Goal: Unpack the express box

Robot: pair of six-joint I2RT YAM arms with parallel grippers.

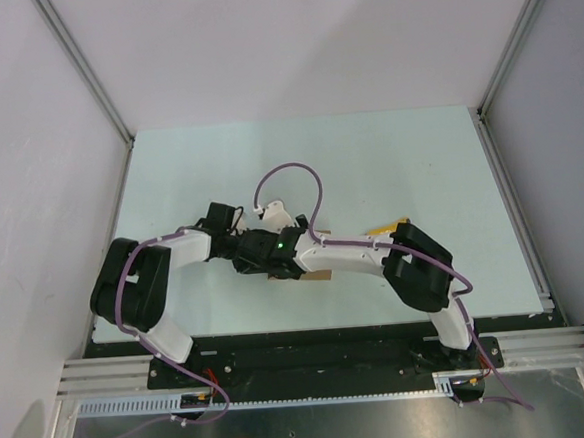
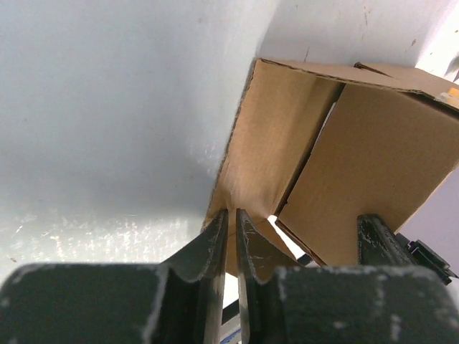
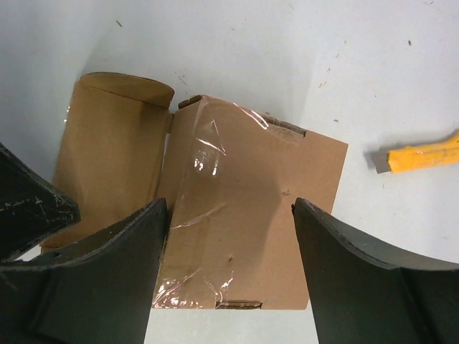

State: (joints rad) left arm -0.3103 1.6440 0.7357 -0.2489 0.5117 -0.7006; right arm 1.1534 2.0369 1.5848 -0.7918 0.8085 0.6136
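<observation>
**Desk:** Top external first. What do you have?

**Me:** I see the pale table [image 1: 418, 160]. The box [image 1: 316, 275] sits a little toward six o'clock from its middle. Both wrists meet over it, so only a brown sliver shows there.

**Desk:** And the left gripper?

**Me:** My left gripper [image 2: 231, 218] is pinched on a flap [image 2: 269, 143] of the box. The fingers are almost together, and the card edge runs down between them. From the right wrist, that flap lies folded out at nine o'clock of the box.

**Desk:** The right one?

**Me:** My right gripper [image 3: 229, 208] is spread wide over the box's top face, one finger on each side. I can't tell whether either finger touches the card.

**Desk:** Anything smaller?

**Me:** A yellow knife [image 3: 423, 153] lies on the table at three o'clock of the box, apart from it, with its grey tip toward the box. Clear tape [image 3: 208, 165], wrinkled, runs across the top face from twelve to six.
</observation>
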